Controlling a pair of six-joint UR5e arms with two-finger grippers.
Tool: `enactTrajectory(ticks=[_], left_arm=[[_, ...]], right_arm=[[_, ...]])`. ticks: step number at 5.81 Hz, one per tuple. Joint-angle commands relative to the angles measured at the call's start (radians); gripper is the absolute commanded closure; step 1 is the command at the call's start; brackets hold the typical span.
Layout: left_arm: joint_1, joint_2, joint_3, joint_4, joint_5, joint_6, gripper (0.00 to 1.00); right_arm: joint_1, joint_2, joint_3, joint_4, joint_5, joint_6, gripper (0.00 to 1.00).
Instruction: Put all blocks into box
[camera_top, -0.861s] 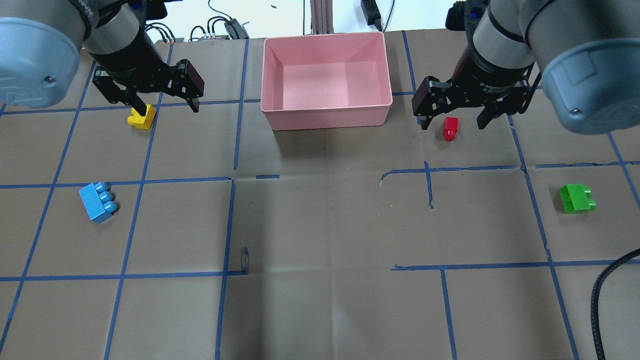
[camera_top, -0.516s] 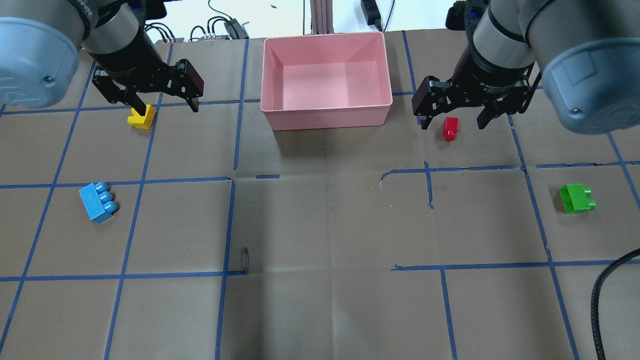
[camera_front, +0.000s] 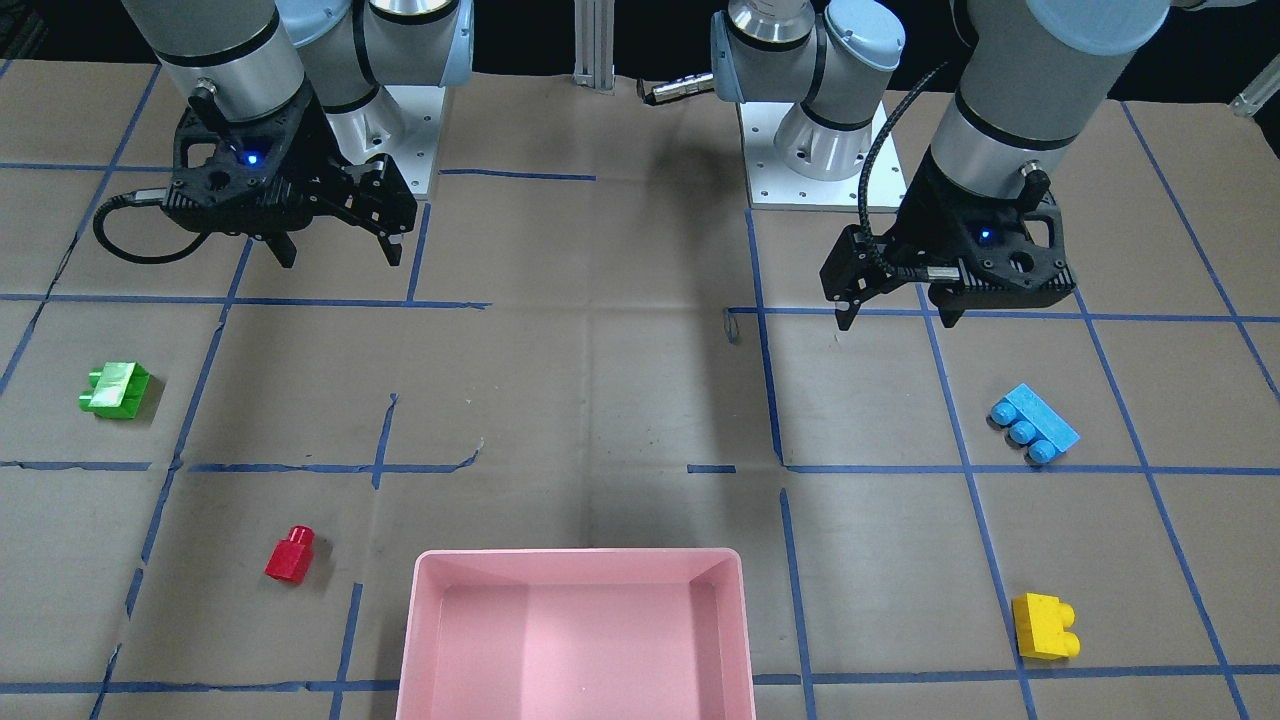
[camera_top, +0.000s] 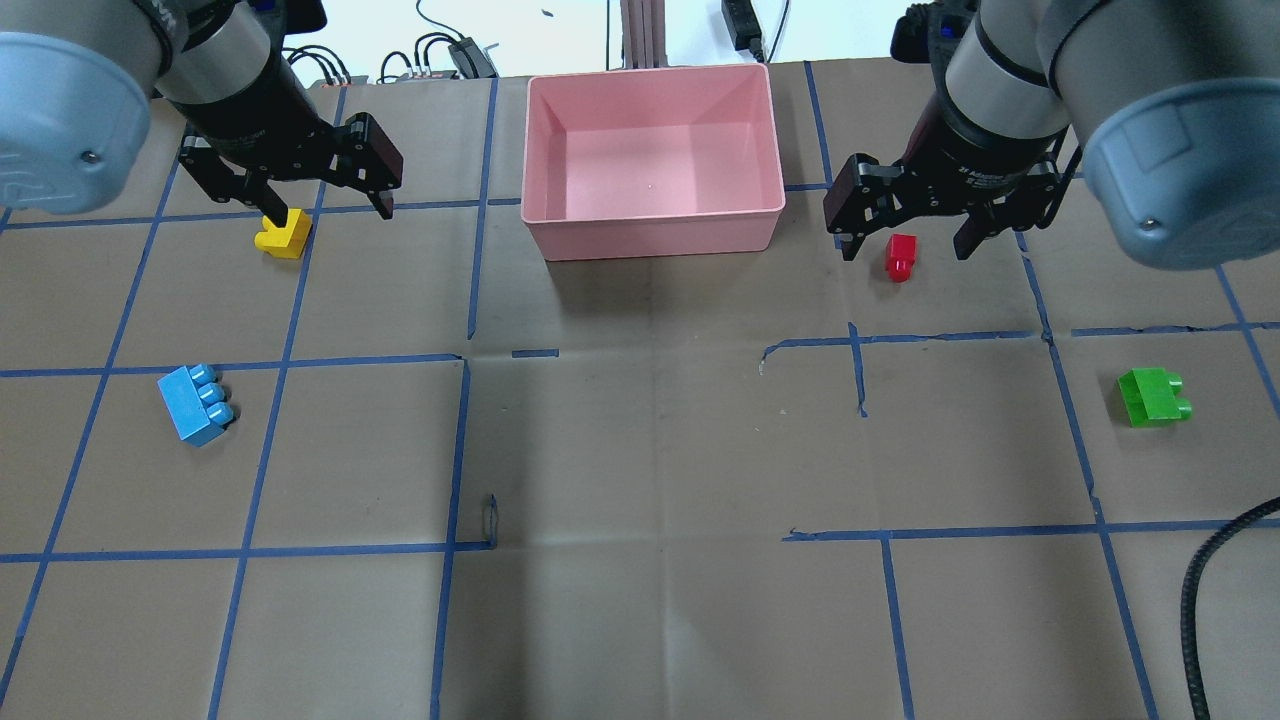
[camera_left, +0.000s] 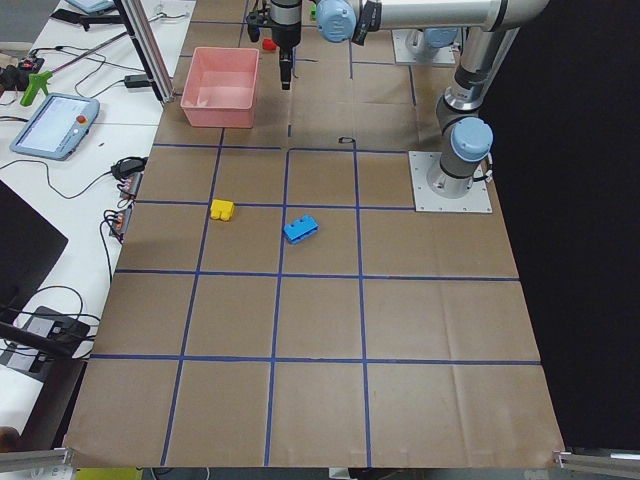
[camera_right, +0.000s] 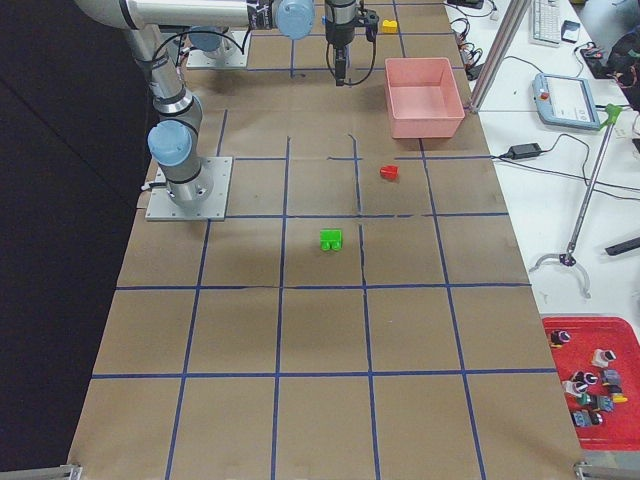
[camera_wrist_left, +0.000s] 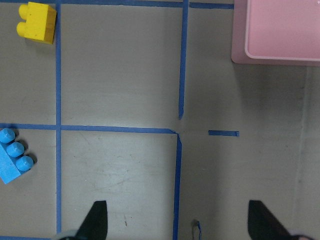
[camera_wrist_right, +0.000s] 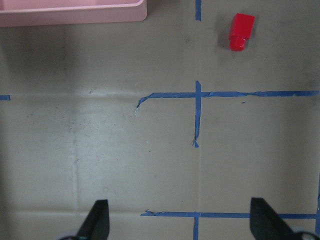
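The pink box (camera_top: 650, 228) stands empty at the table's far middle; it also shows in the front view (camera_front: 575, 562). The yellow block (camera_top: 284, 238) and light blue block (camera_top: 196, 403) lie on the left. The red block (camera_top: 901, 256) and green block (camera_top: 1153, 397) lie on the right. My left gripper (camera_top: 330, 213) is open and empty, high above the table; its wrist view shows the yellow block (camera_wrist_left: 37, 21) and blue block (camera_wrist_left: 12, 157) far below. My right gripper (camera_top: 906, 250) is open and empty, also high; the red block (camera_wrist_right: 241, 31) lies far below it.
Blue tape lines grid the brown table. A black cable (camera_top: 1215, 580) curves in at the near right. The operators' desk with a tablet (camera_left: 55, 125) runs past the table's far side. A red tray of small parts (camera_right: 590, 375) sits off the table.
My left gripper has not moved. The right gripper and all blocks have stayed put.
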Motion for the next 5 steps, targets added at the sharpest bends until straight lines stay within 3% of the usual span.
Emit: enactTrajectory(ticks=[1, 2, 5], left_arm=[[0.009, 0.004, -0.01, 0.02, 0.002, 0.005, 0.01], [0.061, 0.004, -0.012, 0.026, -0.001, 0.009, 0.01], [0.392, 0.0, -0.02, 0.031, 0.0, 0.115, 0.0]], right_arm=[[0.0, 0.0, 0.003, 0.002, -0.001, 0.002, 0.0], [0.0, -0.002, 0.003, 0.002, -0.001, 0.003, 0.0], [0.0, 0.002, -0.005, 0.002, 0.004, 0.003, 0.0]])
